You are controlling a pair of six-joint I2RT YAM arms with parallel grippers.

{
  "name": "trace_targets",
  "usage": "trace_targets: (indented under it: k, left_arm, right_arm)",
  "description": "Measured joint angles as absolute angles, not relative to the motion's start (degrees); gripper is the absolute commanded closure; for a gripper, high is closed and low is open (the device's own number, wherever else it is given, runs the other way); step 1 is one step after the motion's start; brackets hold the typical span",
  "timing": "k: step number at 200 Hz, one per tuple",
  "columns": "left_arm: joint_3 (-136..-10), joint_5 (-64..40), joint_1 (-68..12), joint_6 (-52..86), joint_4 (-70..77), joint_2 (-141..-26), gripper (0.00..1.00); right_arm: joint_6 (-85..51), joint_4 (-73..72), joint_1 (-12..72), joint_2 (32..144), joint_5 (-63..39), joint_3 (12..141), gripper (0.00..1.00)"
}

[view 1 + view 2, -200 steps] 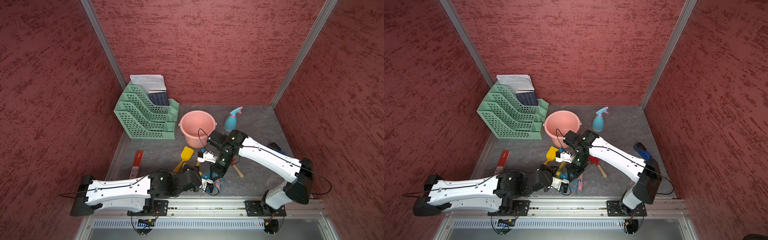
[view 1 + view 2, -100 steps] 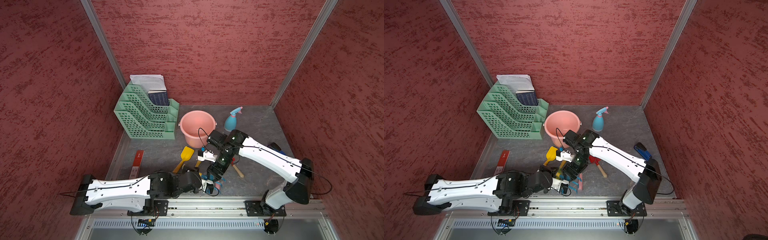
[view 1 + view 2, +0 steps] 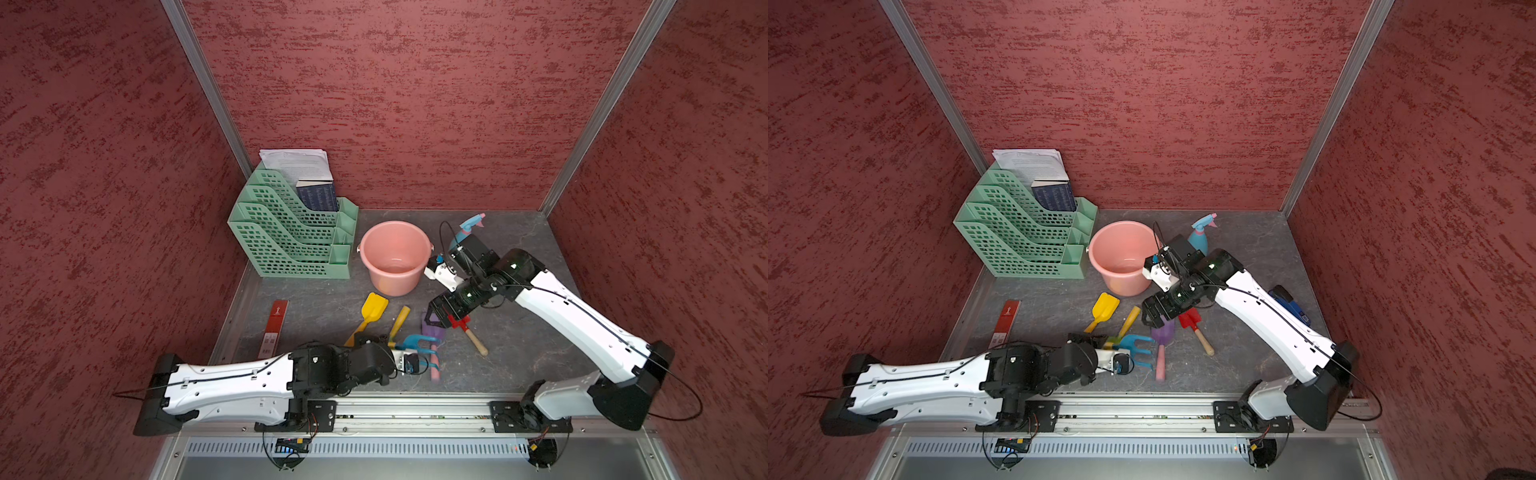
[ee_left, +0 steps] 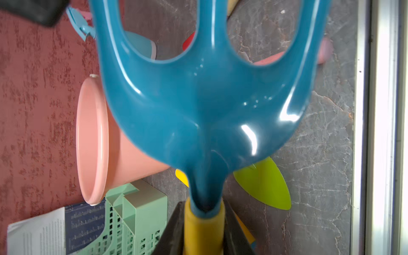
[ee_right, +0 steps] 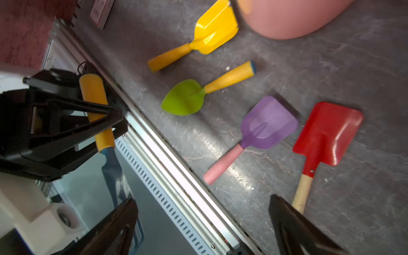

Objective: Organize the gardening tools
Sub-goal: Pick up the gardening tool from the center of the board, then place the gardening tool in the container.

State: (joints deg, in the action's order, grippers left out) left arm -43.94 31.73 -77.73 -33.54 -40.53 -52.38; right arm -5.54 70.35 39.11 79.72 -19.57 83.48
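Left gripper is clamped on the smooth yellow cylindrical handle of the blue fork-rake. Its glossy moulded head fans into three curved prongs pointing away from the jaws. The rake appears held well above the grey marbled table, though the gap is hard to judge. Close beside this gripper lies the green trowel, a leaf-shaped matte blade. Beyond the prongs lies the purple shovel, flat, translucent and pink-handled. The left arm stretches low and nearly level from the front rail. The right gripper has its jaws wide apart and holds nothing. It hangs over the purple shovel with the shiny red shovel beside it, elbow raised and wrist tilted down.
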Motion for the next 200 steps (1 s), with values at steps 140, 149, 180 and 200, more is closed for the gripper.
trace_targets:
  k: [140,149,180,200]
  left_arm:
    - [-57.28,-1.67,-36.51,-12.93,7.03,-72.34,1.00]
    - [-58.00,-2.85,-35.40,-11.25,9.91,-75.05,1.00]
    - [-59.07,-5.17,-32.16,-7.07,17.21,-83.20,1.00]
    - [-59.27,-5.52,-30.85,-5.39,20.71,-88.07,1.00]
  right_arm:
    - [-19.99,51.48,34.44,71.18,-18.26,68.16,0.02]
    - [-19.99,51.22,34.44,70.89,-18.39,68.16,0.02]
    - [-19.97,50.46,34.44,70.04,-18.61,67.72,0.01]
    - [-19.97,50.37,34.44,69.95,-18.74,67.40,0.02]
